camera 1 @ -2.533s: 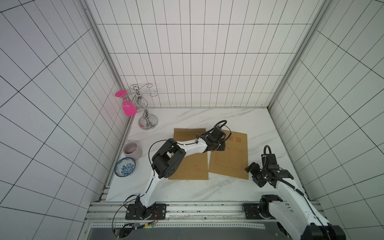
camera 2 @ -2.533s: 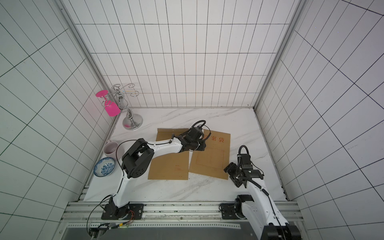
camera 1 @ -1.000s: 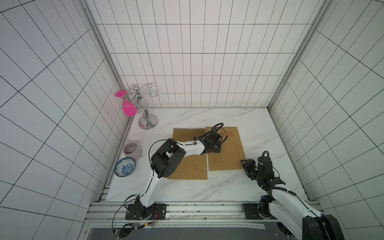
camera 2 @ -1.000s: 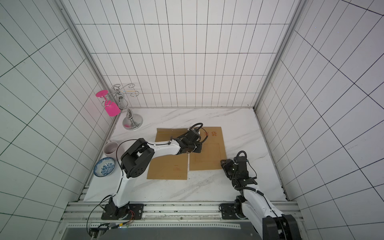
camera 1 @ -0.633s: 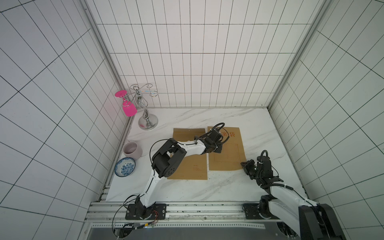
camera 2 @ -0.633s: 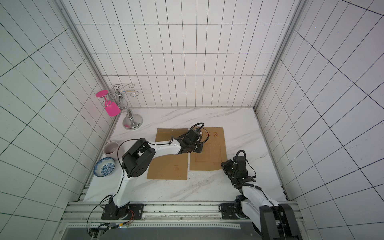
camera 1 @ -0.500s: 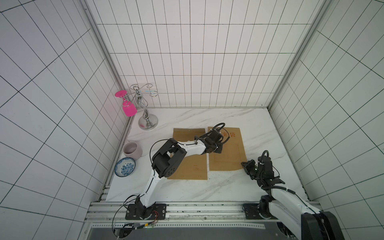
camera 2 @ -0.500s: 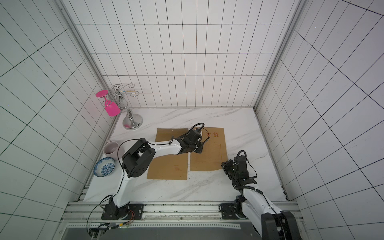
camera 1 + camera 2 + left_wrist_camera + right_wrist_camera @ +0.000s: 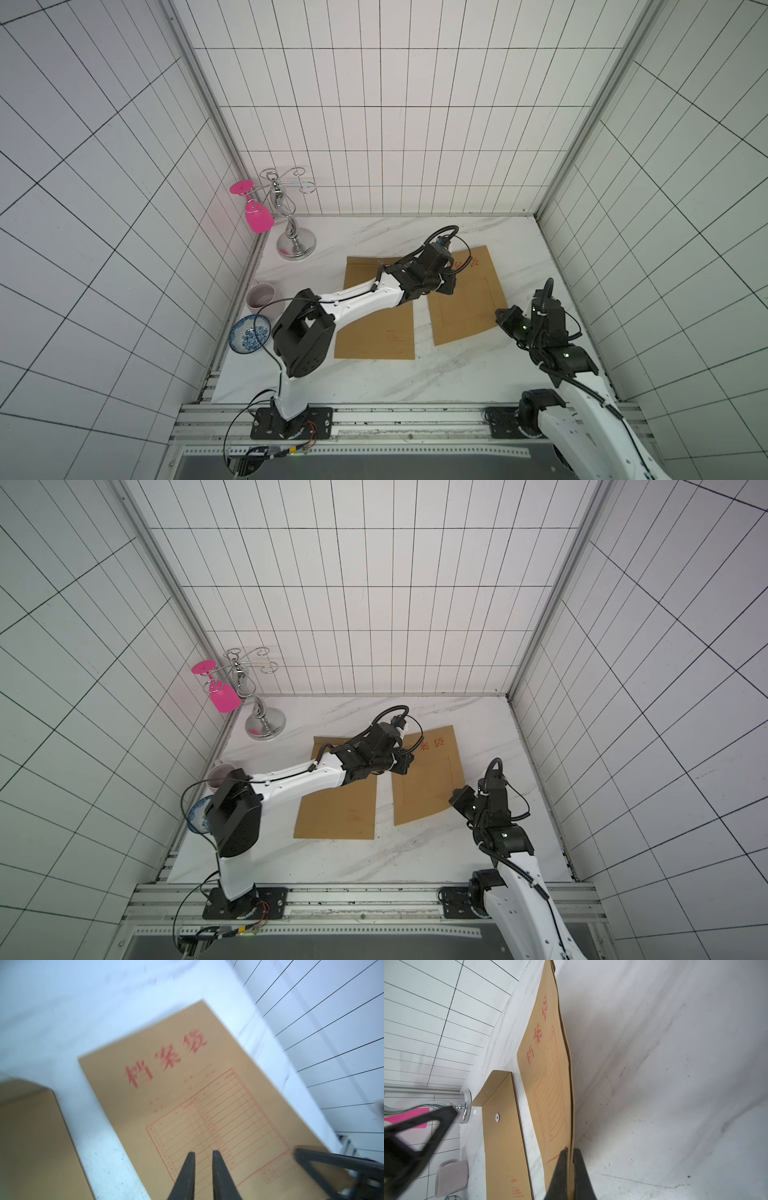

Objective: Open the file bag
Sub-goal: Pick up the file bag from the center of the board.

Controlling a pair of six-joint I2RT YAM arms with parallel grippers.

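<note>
White marble worktop (image 9: 374, 382): red-printed brown kraft-paper file bag (image 9: 469, 307) lies just right of plain brown paper envelope (image 9: 382, 332). Right hand (image 9: 570, 1150) pinches its corner farthest from that envelope; left hand (image 9: 203, 1153) above it, narrowly parted, empty. Recommend firm pinch, slow lift.

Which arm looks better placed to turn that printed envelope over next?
Probably the right: the right hand is shut on the printed file bag at its near corner. The left hand hovers above it, slightly open, gripping nothing.
</note>
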